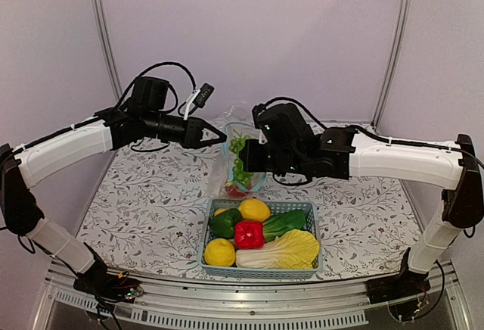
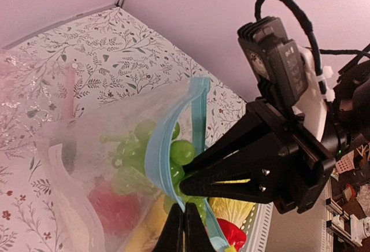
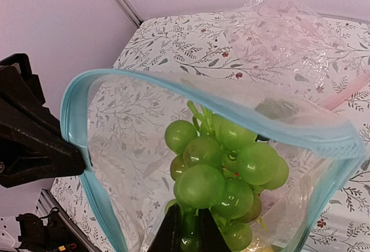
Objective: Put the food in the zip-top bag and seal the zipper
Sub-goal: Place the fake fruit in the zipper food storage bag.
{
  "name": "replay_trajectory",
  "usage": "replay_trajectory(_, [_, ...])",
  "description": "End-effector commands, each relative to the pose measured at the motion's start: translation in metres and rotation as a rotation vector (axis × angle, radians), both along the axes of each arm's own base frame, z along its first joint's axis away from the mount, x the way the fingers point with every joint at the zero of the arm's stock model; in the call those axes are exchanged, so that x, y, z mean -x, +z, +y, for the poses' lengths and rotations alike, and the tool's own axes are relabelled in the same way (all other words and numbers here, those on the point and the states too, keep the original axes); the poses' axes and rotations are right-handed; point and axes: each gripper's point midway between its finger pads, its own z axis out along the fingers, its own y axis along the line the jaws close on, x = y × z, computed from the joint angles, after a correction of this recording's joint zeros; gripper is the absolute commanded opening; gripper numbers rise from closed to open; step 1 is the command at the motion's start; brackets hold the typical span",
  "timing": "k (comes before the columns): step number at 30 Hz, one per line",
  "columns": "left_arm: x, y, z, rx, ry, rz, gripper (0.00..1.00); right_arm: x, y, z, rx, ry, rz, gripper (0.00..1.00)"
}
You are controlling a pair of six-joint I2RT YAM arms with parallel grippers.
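Nearest you, the basket sits at the table's near edge. It holds two lemons, a red pepper and a cabbage. You have bare patterned table to the left and right of it, out to the side walls.

Just behind the basket's far rim, the zip-top bag hangs lifted between the two arms, with its lower end down near that rim. A red piece lies low inside it.

Note the mouth: the zipper stands parted in a wide loop. The left gripper has its jaws fully closed, pinching one end of the zipper strip. The right gripper reaches through the mouth. Its jaws are almost together, clamped on the green grape bunch, which hangs inside the bag below the strip.

The right fingers pass close to the zipper's edge on the left gripper's side. Beyond the bag, more open table runs to the back wall.
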Motion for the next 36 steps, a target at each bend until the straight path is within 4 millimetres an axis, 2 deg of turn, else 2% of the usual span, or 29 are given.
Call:
replay_trajectory(1, [0.009,0.012,-0.002,0.026,-0.032,-0.039,0.00,-0.018,0.003,-0.018,0.123,-0.108,-0.048,0.09])
replay_trajectory(5, [0.011,0.013,-0.003,0.032,-0.043,-0.040,0.00,-0.033,-0.002,-0.030,0.209,-0.165,-0.058,0.09])
replay_trajectory(11, [0.016,0.013,-0.008,0.038,-0.070,-0.035,0.00,-0.053,-0.007,-0.037,0.224,-0.212,-0.050,0.09])
replay_trajectory(16, [0.019,0.011,-0.011,0.037,-0.084,-0.026,0.00,-0.061,-0.003,-0.024,0.218,-0.204,-0.067,0.09])
replay_trajectory(23, [0.021,0.011,-0.012,0.036,-0.089,-0.030,0.00,-0.071,-0.025,-0.011,0.259,-0.198,-0.064,0.10])
replay_trajectory(30, [0.021,0.011,-0.011,0.035,-0.084,-0.031,0.00,-0.070,-0.042,-0.009,0.275,-0.170,-0.038,0.20])
replay_trajectory(36, [0.020,0.012,-0.011,0.032,-0.078,-0.038,0.00,-0.068,-0.039,-0.007,0.254,-0.149,-0.035,0.31])
